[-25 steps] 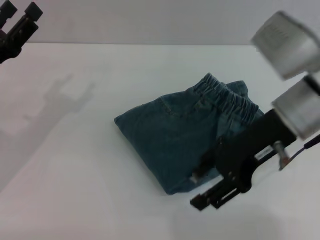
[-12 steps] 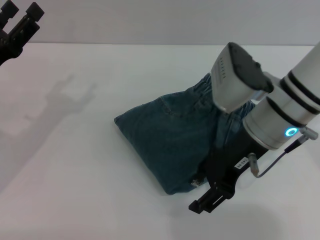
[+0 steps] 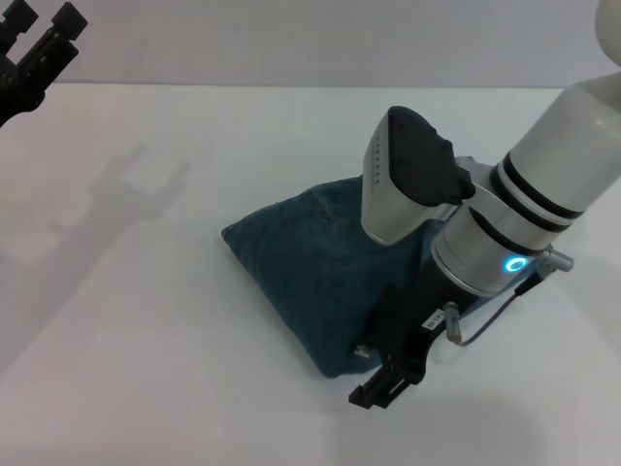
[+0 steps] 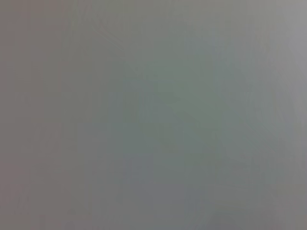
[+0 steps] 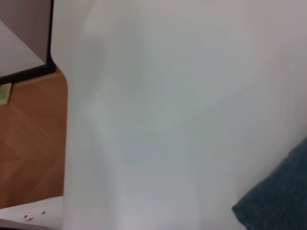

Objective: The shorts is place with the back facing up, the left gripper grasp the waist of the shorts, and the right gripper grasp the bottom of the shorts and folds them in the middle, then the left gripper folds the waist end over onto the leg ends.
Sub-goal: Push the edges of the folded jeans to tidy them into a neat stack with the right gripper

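The shorts (image 3: 296,262) lie folded into a blue-green denim bundle in the middle of the white table (image 3: 146,320). My right arm reaches across them from the right and hides their waist end and right side. My right gripper (image 3: 381,381) hangs at the bundle's near right corner, just off the cloth's edge over the table. A corner of the shorts (image 5: 283,199) shows in the right wrist view. My left gripper (image 3: 39,34) is raised at the far left, open and empty, well away from the shorts. The leg ends are not visible.
The table's far edge (image 3: 243,86) meets a pale wall. In the right wrist view the table's side edge (image 5: 65,143) borders a brown wooden floor (image 5: 29,148). The left wrist view shows only flat grey.
My right arm has swung left over the shorts and now covers the elastic waistband. The right gripper has shifted slightly left along the near corner. The left arm has stayed still.
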### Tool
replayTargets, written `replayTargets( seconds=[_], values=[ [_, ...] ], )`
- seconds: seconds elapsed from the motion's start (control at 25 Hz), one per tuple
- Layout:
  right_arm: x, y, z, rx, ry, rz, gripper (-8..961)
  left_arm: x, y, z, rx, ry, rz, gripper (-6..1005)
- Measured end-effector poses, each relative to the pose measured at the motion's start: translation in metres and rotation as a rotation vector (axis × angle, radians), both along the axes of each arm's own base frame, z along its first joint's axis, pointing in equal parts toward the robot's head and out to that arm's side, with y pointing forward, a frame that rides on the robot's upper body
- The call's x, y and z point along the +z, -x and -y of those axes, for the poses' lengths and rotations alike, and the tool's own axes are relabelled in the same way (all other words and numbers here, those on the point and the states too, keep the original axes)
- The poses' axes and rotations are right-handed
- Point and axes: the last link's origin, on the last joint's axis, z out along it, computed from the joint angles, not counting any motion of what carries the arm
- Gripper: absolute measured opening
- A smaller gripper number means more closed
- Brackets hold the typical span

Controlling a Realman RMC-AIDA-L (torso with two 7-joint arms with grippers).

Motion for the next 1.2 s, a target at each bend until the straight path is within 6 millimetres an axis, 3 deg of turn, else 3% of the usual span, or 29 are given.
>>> replayTargets(
  seconds=[1.2],
  values=[
    [-0.012, 0.018, -0.049, 0.063, -0.316, -0.092, 634, 0.0, 0.0, 0.007, -0.021, 0.006, 0.014, 802]
  ],
)
